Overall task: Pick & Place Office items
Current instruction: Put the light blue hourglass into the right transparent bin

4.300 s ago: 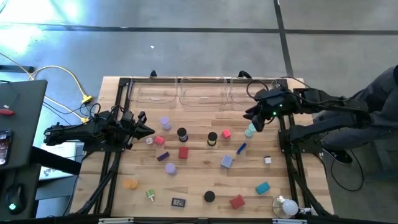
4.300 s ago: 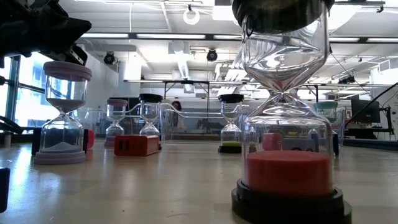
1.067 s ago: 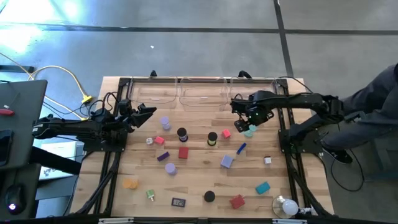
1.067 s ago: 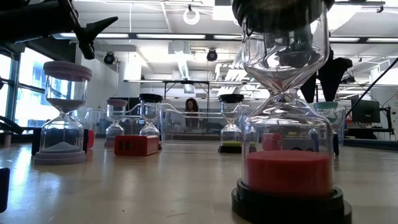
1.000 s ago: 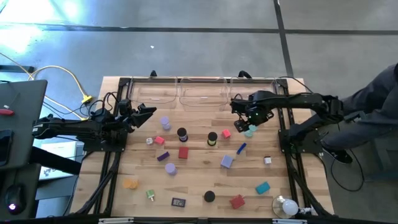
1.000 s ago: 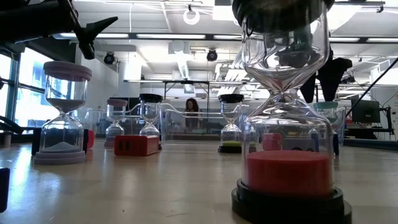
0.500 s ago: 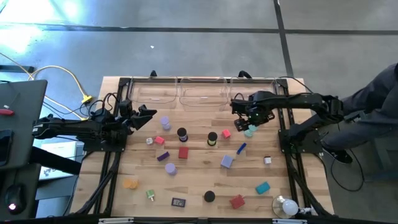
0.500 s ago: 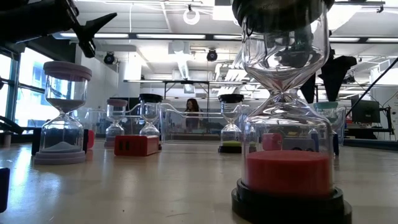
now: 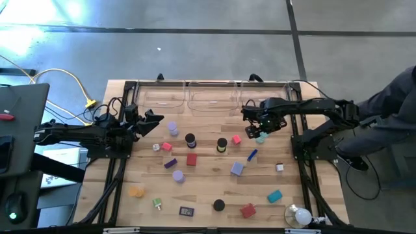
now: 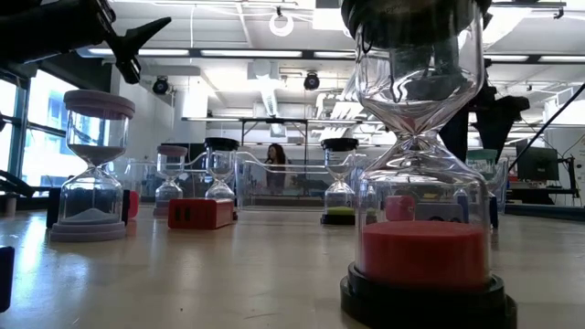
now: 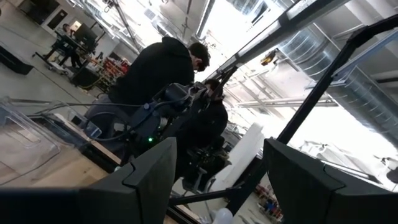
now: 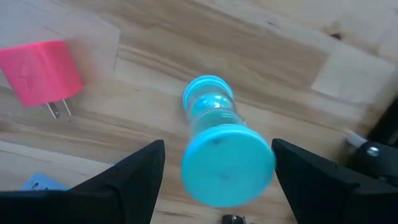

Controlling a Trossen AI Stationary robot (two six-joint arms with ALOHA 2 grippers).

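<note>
High view puts the right pincer (image 9: 253, 125) in the upper right part of the worktop (image 9: 208, 183), just below the row of clear trays (image 9: 211, 97). A few seconds ago this arm hung further toward the right edge of the frame; it has since swung in toward the centre and, over the last second, barely shifted at all. That settling reads as lining up for a grasp. The right wrist view bears this out: the teal sand timer (image 12: 227, 155) stands upright on the wood, and the two dark fingers (image 12: 140, 171) sit apart on either side of it, jaws spread and not yet touching it. A pink plug block (image 12: 40, 71) lies near it, toward the upper left of that frame, clear of the fingers.

The left pincer (image 9: 153, 118) has lifted toward the upper left of the worktop since then and now waits there, jaws apart with nothing between them, near a lavender cap (image 9: 173, 127).

My reading is that the timer is the next piece to go. It is still on the wood, and the other small pieces lie scattered across the middle and lower worktop, so the task is early; the trays look empty
</note>
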